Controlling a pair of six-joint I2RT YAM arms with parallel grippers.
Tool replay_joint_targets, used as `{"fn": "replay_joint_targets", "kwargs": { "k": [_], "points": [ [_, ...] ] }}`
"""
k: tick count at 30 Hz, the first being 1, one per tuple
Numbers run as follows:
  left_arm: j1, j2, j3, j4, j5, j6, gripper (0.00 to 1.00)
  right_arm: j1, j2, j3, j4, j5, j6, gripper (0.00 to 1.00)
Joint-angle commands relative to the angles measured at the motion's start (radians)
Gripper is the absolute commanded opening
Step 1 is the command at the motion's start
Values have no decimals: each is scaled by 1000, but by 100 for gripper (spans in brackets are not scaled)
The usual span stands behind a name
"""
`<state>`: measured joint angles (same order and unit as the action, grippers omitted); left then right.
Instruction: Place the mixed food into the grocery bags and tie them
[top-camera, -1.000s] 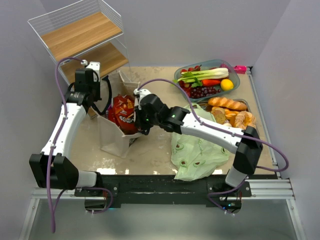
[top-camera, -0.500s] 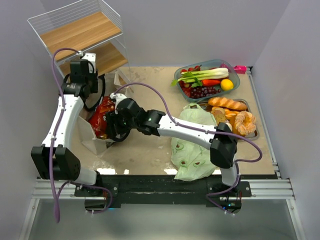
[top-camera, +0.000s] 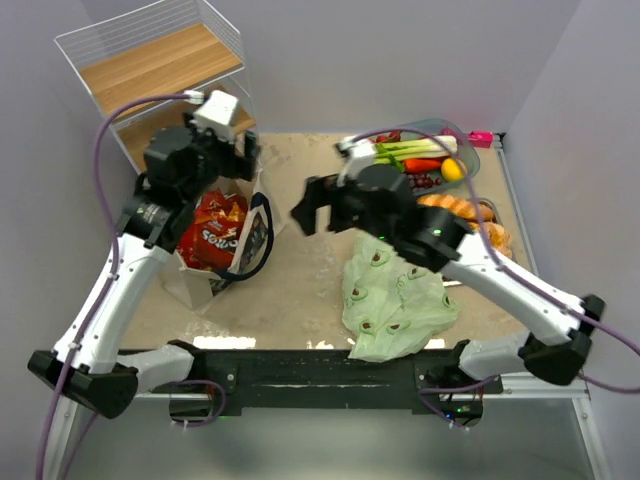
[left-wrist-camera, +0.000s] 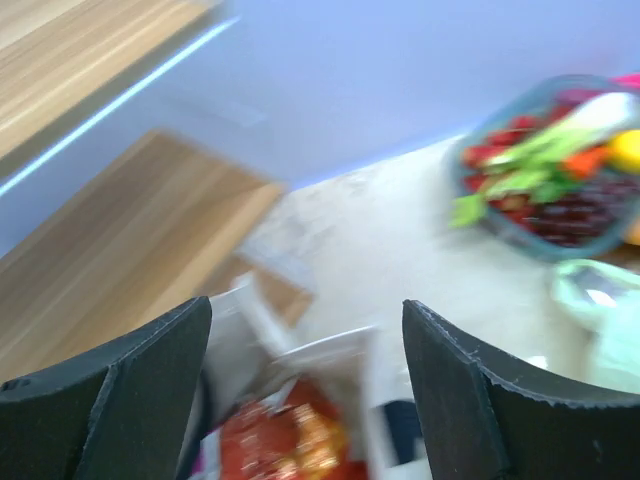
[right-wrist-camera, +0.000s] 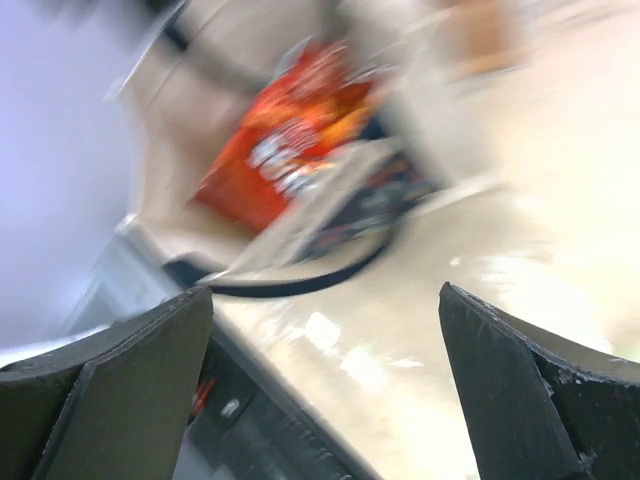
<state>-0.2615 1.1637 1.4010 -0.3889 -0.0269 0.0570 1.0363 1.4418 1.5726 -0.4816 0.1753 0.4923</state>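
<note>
The beige canvas tote (top-camera: 205, 283) stands at the left with red snack packets (top-camera: 211, 231) in it and a black handle (top-camera: 256, 250) drooping over its right side. My left gripper (top-camera: 228, 165) hovers above the tote's far side, open and empty. In the left wrist view, the left gripper (left-wrist-camera: 305, 390) frames a blurred packet (left-wrist-camera: 290, 440). My right gripper (top-camera: 308, 212), to the right of the tote, is open and empty. In the right wrist view, the right gripper (right-wrist-camera: 325, 390) sees the packets (right-wrist-camera: 285, 140) and handle (right-wrist-camera: 300, 282). The pale-green avocado-print bag (top-camera: 395, 295) lies crumpled at front right.
A clear tub (top-camera: 470, 160) at the back right holds leek, red pepper, grapes, strawberries and a lemon. A tray (top-camera: 512, 262) of bread and croissants stands beside it, partly behind the right arm. A wire and wood shelf (top-camera: 160, 70) fills the back left corner.
Both grippers went from shut to open and let go of the tote. The right arm swung right and away from it; the left gripper lifted above it. The tote handle now droops.
</note>
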Motion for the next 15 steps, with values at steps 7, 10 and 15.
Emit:
{"fn": "replay_joint_targets", "kwargs": {
  "k": [7,10,15],
  "points": [
    [-344,162,3,221,22,-32,84,-205,-278,-423,-325,188,103,98],
    [-343,159,-83,288,96,-49,86,-171,-247,-499,-319,156,153,96],
    [-343,113,-207,352,122,-91,89,-42,-82,-504,-308,196,248,99]
  ]
}}
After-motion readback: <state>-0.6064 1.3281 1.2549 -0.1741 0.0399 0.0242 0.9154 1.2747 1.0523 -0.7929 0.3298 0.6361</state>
